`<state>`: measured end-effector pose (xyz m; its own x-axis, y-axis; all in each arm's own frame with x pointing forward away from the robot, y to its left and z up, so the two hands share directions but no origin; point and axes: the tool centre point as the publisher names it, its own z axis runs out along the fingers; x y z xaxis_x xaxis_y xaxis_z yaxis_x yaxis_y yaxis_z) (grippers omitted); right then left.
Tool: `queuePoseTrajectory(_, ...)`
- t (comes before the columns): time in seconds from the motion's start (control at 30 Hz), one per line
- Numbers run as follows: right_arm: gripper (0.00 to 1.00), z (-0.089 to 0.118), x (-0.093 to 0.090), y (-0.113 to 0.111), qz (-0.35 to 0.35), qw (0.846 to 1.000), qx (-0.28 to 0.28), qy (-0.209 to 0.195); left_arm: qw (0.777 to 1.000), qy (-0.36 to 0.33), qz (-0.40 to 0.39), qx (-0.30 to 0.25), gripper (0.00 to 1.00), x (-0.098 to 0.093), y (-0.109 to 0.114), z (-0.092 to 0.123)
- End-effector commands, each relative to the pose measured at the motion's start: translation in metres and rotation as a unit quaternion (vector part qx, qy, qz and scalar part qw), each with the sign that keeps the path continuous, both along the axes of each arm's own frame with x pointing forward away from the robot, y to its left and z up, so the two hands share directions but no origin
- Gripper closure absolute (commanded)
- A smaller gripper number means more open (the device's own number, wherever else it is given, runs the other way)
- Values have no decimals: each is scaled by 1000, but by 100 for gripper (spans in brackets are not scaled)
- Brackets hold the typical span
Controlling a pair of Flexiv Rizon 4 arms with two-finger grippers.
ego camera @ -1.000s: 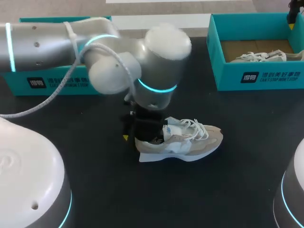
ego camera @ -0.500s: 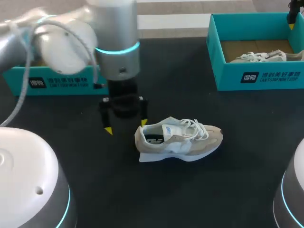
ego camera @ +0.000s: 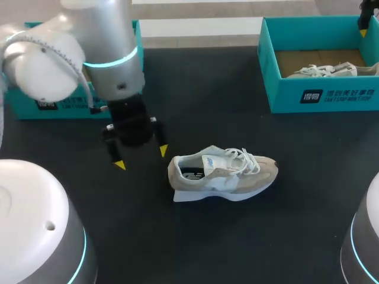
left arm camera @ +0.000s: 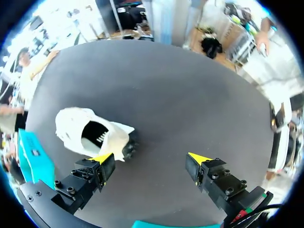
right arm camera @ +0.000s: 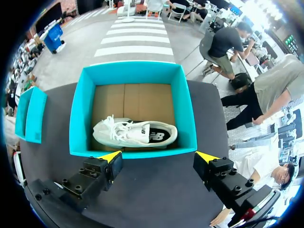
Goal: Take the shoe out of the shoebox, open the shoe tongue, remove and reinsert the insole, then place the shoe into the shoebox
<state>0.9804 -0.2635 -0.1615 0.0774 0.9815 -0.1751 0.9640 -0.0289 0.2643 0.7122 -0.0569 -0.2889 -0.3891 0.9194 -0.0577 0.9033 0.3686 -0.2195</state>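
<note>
Robot lab, black table (ego camera: 237, 236), teal shoeboxes (ego camera: 323, 97)

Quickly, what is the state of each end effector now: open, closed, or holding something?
Left end effector: open, holding nothing.
Right end effector: open, holding nothing.

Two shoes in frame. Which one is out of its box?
The beige shoe standing upright on the table, mid-table. The other, white shoe stands upright inside the teal shoebox at the far right.
</note>
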Motion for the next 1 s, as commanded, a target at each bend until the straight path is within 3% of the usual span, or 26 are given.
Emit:
queuePoseTrajectory(0.03,0,-1,-1,0,0,1000,0,-1,985,52,135,-94,0,12,21,0)
queuePoseTrajectory(0.33,0,-1,-1,0,0,1000,0,-1,931,102,312,-157,0,30,46,-14)
queuePoseTrajectory(0.87,0,-1,-1,0,0,1000,0,-1,931,102,312,-157,0,30,46,-14)
queuePoseTrajectory(1.0,0,-1,-1,0,0,1000,0,-1,881,140,395,-221,0,22,46,-19)
